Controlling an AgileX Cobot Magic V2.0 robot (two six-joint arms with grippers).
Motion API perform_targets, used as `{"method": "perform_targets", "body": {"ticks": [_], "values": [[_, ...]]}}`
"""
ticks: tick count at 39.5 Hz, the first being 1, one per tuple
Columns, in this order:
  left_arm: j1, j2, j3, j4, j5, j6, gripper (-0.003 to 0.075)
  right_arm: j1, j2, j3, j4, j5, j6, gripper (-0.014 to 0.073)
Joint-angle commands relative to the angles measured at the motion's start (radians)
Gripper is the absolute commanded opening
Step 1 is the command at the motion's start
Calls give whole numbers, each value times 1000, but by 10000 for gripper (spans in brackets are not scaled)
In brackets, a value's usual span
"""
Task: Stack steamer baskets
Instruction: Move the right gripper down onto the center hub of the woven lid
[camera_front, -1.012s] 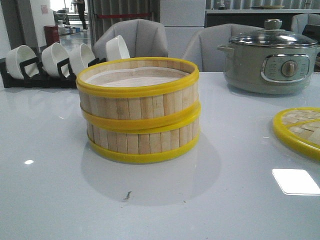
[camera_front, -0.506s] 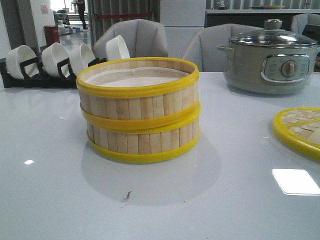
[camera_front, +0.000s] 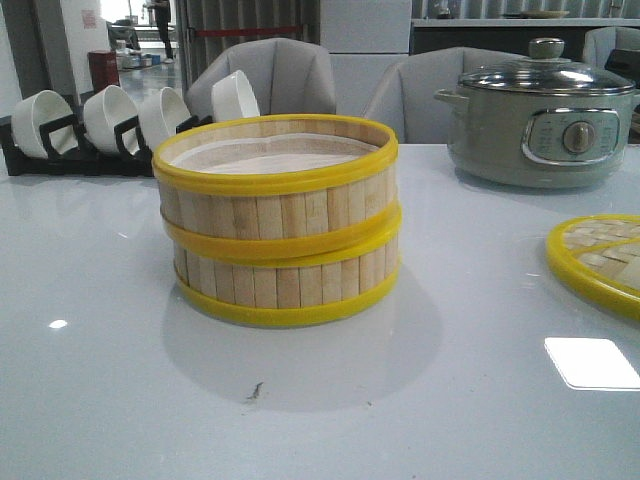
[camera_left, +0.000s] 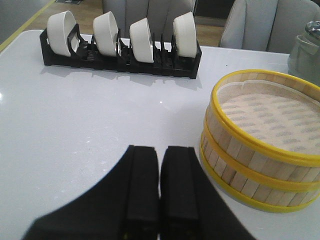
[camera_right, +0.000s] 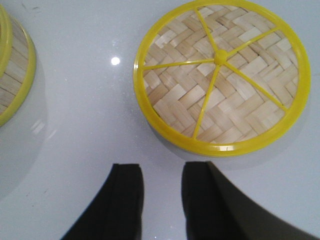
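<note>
Two steamer baskets (camera_front: 276, 220) stacked upright, openings up

A glossy white desk (camera_front: 100, 400) mirrors a bright square of overhead light (camera_front: 592, 362); grey upholstered chairs (camera_front: 275, 75) stand behind it; a dark counter (camera_front: 480, 35) lines the far wall.

bamboo-slat steamer baskets (camera_front: 277, 222), glossy table (camera_front: 100, 400)

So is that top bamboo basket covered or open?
Open. The top steamer basket shows its bare paper liner, and the woven lid lies flat on the table beside the stack.
</note>
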Motion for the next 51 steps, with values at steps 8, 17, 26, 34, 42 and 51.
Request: {"method": "perform_targets", "body": {"ticks": [8,17,26,34,42,51], "values": [[1,1,-30,-8,-87,-6,87,-10,180,-82,-3,-188,-13,353],[1,1,-30,-8,-87,-6,87,-74,400,-253,-19,-139,-13,353],[1,1,-30,-8,-87,-6,87,-98,573,-416,-43,-52,-13,353],[1,1,-30,-8,-87,-6,87,-98,653,-463,-48,-22,-13,353],[1,1,-30,-8,-87,-6,87,-98,689,-463,-78,-35,-13,353],[1,1,-30,-8,-87,-6,87,-100,719,-463,-88,-75,-13,353]]}}
